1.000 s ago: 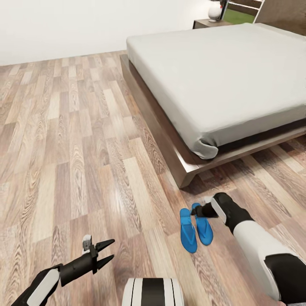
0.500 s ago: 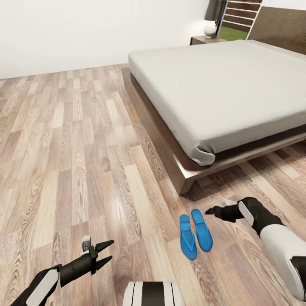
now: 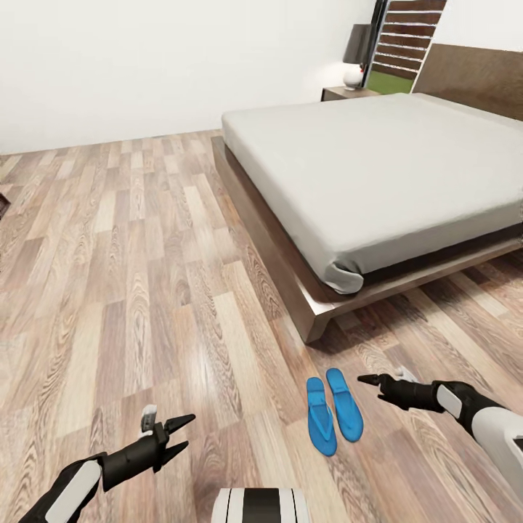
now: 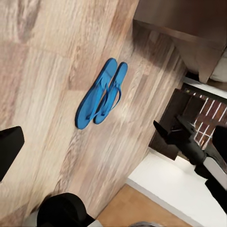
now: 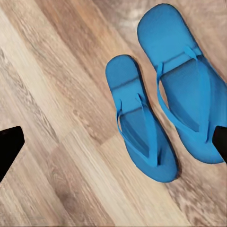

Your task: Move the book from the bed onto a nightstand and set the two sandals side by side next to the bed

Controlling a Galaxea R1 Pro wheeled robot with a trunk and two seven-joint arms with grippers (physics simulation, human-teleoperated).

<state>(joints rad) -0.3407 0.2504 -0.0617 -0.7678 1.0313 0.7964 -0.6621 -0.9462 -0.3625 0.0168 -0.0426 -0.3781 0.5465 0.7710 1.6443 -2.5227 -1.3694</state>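
Note:
Two bright blue sandals lie side by side on the wood floor, the left one [image 3: 320, 415] touching or nearly touching the right one [image 3: 343, 404], just off the bed's [image 3: 378, 174] near corner. My right gripper [image 3: 367, 379] hovers just right of them, open and holding nothing; in the right wrist view both sandals [image 5: 142, 127] lie between its spread fingertips [image 5: 9, 146]. Low at the left, my left gripper [image 3: 183, 431] is open and empty. Its wrist view takes in the sandals [image 4: 101, 94] and the right gripper [image 4: 165, 130]. A nightstand [image 3: 347, 93] stands beyond the bed. The book is out of view.
A lamp [image 3: 357, 54] sits on the nightstand beside a dark window frame [image 3: 403, 43]. The bed's dark wooden frame [image 3: 290, 276] juts out at floor level. A white wall closes the far side, with open plank floor [image 3: 131, 240] to the left.
The head view has tilted up. My right gripper has let go of the right sandal and drawn back to the right. The sandals now lie parallel.

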